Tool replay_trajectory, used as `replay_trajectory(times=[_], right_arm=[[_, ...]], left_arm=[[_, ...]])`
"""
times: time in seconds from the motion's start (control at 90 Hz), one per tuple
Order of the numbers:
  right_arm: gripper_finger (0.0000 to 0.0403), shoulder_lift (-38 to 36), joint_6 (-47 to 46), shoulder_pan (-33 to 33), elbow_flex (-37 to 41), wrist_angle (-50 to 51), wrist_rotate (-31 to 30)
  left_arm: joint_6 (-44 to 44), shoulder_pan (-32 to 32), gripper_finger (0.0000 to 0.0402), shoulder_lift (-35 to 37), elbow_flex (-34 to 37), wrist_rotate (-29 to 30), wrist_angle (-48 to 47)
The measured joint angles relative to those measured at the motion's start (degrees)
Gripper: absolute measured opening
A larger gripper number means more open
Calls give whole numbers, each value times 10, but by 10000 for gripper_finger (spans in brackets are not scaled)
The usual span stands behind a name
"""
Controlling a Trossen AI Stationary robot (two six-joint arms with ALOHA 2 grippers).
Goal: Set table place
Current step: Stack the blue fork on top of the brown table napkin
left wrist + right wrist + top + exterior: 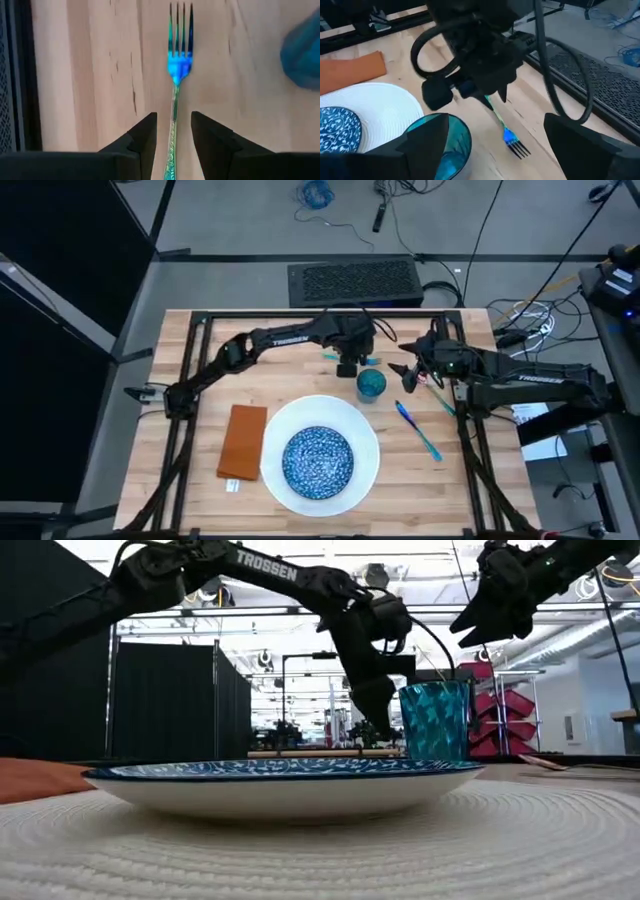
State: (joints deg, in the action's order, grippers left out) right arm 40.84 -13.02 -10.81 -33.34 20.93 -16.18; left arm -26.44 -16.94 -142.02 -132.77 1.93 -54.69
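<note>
Now fork step — left pincer (173, 142) straddles fork (179, 60) handle, upper centre, fingers spread; next: pinch, lift, place beside napkin (243, 442).

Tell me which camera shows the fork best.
The left wrist view: the fork lies lengthwise on the table, tines clear, its handle between the left gripper's open fingers. The right wrist view shows only its tines and part of its handle past that gripper. The high view gives a teal sliver; the low view none.

A black perforated box (353, 282) and loose cables (520, 315) lie on the floor beyond.
</note>
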Motion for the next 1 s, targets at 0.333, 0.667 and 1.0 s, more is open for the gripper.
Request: replay_trajectory(times=[0.333,0.667,1.0], right_arm=[[313,0,-10,0,0,6,1],[313,0,-13,0,0,3,1],[313,0,-13,0,0,3,1]], left_arm=[[2,-4,107,-21,0,-17,-10],[5,-13,107,-27,0,-60,1],[33,-31,107,-27,0,-128,5]])
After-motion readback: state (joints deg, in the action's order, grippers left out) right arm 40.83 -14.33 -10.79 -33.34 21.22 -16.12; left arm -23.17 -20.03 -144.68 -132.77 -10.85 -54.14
